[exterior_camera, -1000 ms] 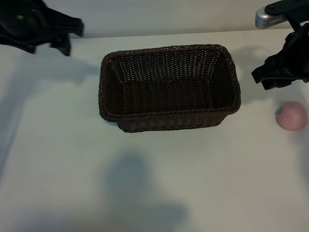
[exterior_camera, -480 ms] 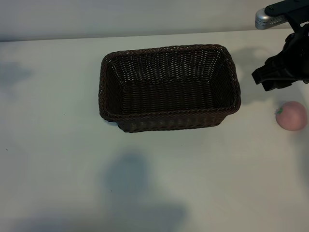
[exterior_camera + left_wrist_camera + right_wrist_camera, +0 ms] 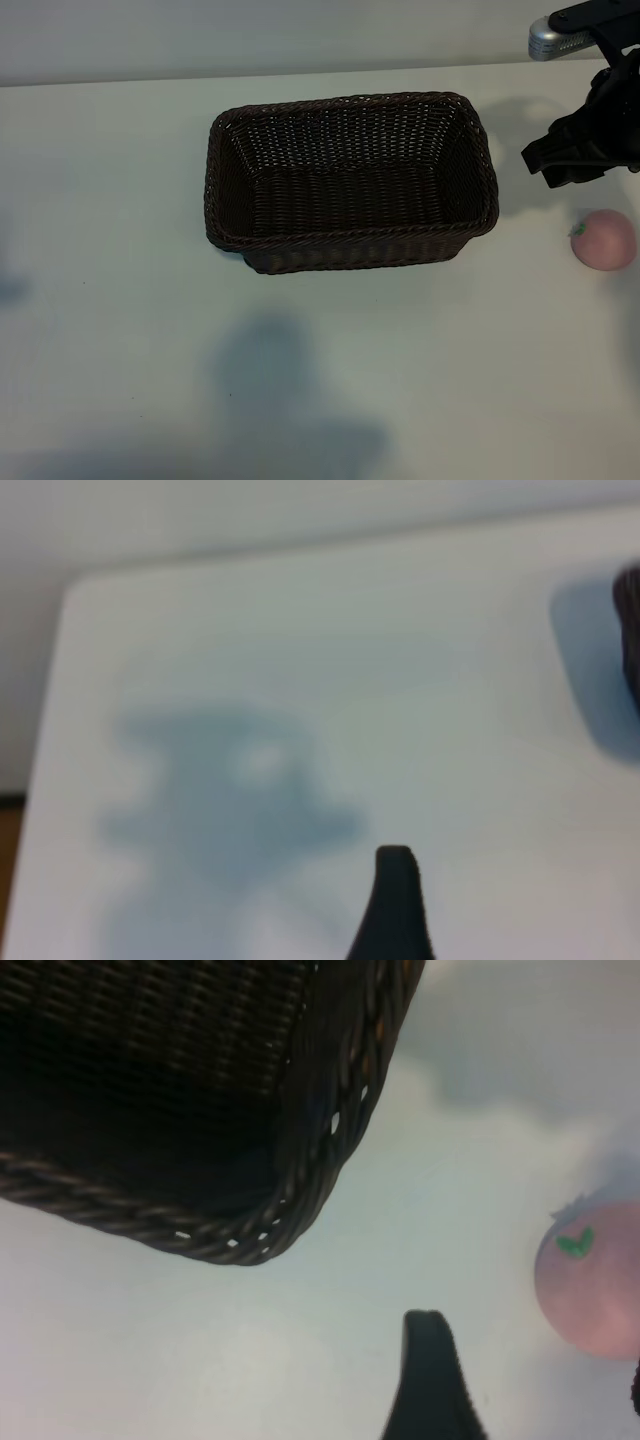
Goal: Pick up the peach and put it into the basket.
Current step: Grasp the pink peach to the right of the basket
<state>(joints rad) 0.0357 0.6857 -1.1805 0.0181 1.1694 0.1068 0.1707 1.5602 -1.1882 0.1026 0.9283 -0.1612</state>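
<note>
Wicker basket point(image 3: 350, 180) sits mid-table with nothing in it, and I place everything else from it. Off its right end the peach point(image 3: 603, 239) lies on the table point(image 3: 120, 300), untouched. My right gripper point(image 3: 562, 160) hangs between them, jaws apart and empty, ready to drop. My left claw point(image 3: 395, 905) shows one finger only, so I cannot tell.

We are seeing the right arm point(image 3: 590, 130) showing matte black, blocky housings under a rounded silver-grey fitting point(image 3: 552, 40), while one slim black fingertip point(image 3: 393, 900) is showing on the left.
</note>
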